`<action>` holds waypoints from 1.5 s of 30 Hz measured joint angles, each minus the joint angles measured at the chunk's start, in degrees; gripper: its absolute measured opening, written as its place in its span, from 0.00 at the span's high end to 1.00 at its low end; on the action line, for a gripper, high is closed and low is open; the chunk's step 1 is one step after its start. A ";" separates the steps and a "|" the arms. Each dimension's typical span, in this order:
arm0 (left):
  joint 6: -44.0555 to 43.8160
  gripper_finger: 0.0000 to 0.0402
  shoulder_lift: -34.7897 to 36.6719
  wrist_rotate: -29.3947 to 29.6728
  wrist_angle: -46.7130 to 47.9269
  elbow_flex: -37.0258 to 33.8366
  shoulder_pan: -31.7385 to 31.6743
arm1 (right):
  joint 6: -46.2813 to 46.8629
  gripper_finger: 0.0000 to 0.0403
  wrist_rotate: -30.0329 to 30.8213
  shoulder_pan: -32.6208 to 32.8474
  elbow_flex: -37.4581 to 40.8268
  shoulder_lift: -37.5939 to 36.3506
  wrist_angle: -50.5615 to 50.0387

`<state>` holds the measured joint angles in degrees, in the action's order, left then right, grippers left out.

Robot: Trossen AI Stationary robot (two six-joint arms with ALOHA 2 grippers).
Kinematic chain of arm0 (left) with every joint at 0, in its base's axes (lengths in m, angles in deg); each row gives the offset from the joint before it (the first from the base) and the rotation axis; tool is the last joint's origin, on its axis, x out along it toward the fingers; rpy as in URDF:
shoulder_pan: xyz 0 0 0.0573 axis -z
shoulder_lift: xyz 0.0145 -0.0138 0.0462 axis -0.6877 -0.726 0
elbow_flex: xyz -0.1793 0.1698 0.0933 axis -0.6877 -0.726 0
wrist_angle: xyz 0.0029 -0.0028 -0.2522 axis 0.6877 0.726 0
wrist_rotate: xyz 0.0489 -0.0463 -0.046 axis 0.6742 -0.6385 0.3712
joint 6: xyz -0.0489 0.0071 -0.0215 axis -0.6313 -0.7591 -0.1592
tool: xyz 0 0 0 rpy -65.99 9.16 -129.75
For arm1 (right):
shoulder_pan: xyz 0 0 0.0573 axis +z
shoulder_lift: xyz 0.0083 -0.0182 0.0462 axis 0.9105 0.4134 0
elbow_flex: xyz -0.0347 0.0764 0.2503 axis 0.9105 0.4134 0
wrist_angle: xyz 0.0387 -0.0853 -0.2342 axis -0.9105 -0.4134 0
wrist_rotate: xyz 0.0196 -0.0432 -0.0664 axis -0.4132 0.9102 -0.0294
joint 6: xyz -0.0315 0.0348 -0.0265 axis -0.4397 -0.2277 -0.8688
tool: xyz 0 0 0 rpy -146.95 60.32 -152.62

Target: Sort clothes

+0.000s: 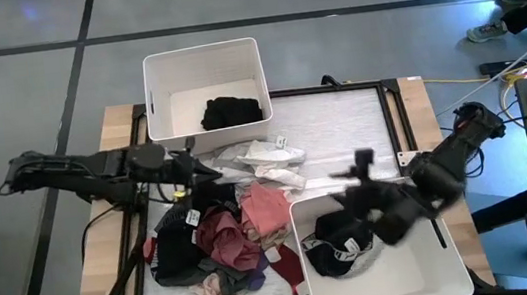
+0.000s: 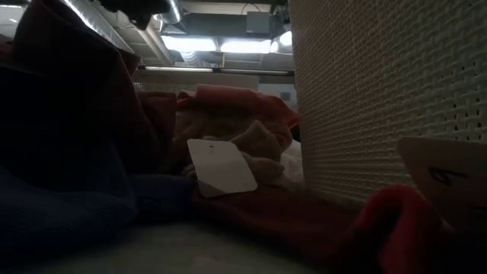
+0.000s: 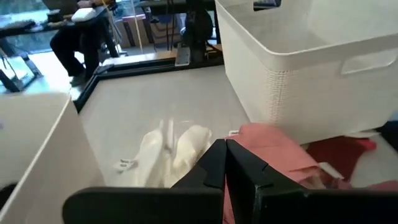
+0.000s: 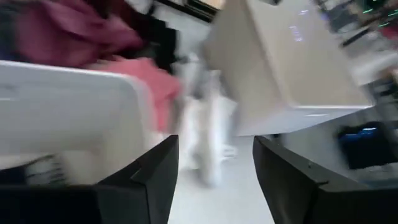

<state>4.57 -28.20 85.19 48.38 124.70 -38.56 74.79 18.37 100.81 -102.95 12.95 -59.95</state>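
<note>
The floor (image 1: 24, 86) is grey, crossed by dark seams, and fills the upper part of the high view. The bench (image 1: 93, 279) shows a pale wooden edge at the left and right of a black frame. At the upper right a person's legs and shoes (image 1: 491, 29) stand near yellow cables (image 1: 476, 73). In the low view, bright ceiling lights (image 2: 224, 46) glow at the top centre beside ducting (image 2: 175, 11).

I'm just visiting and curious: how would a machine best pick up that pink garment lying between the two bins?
Probably from straight above, pinching the raised fold at the middle of the pink garment. It lies crumpled on top of the pile beside the near bin, so its bunched top is exposed while its edges tuck under neighbours.
</note>
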 joint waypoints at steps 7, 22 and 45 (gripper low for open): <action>5.61 0.98 -5.08 0.52 -9.52 0.14 -0.93 | -24.13 0.49 -22.36 -23.60 2.71 -1.92 13.67; -11.53 0.47 -6.27 13.72 36.52 23.96 4.92 | -29.70 0.49 -48.11 -39.68 6.56 -3.28 27.60; -71.17 0.44 -9.93 2.39 56.56 13.02 32.71 | -26.24 0.49 -53.64 -37.45 20.58 -2.62 53.39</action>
<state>-66.60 -38.13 87.58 104.95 137.72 -5.85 48.54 -35.26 63.36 -82.37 10.33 -6.57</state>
